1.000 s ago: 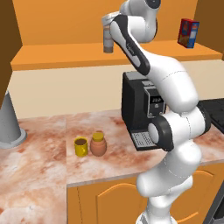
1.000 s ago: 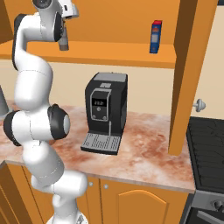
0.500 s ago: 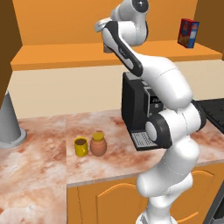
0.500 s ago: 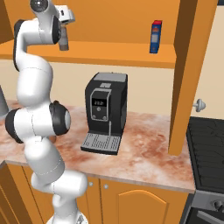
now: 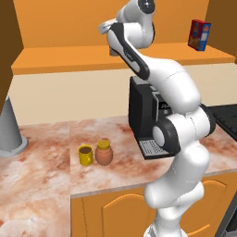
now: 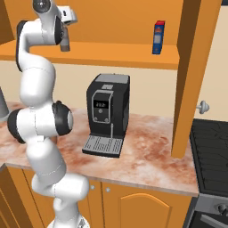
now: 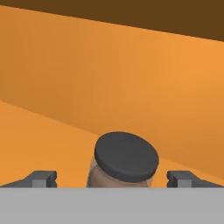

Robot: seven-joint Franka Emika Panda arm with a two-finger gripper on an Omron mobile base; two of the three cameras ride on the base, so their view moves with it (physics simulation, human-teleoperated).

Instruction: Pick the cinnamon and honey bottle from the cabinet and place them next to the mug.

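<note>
**Cinnamon grab on the shelf: where this could slip**

Since the honey bottle already sits just beside the mug on the surface, only the shaker is left, and that's the risky part.

Left base view: the gripper is up at the cabinet shelf, and the arm covers most of the cinnamon there. Can't judge alignment from this side. A red and blue box stands well apart down the shelf, so no worry there.

Right base view: the cinnamon stands upright near the shelf's front edge, with the hand right over it. Tall and slim means tippy; if one finger touches first, I'd guess it topples or gets shoved back. The coffee machine sits below, so a drop could land on it.

Hand view: the cinnamon's dark cap sits between the two fingertips, clear gaps on both sides, so the gripper is spread wide and holding nothing. The cap looks slightly right of centre, and closing too high would pinch only the cap.
</note>
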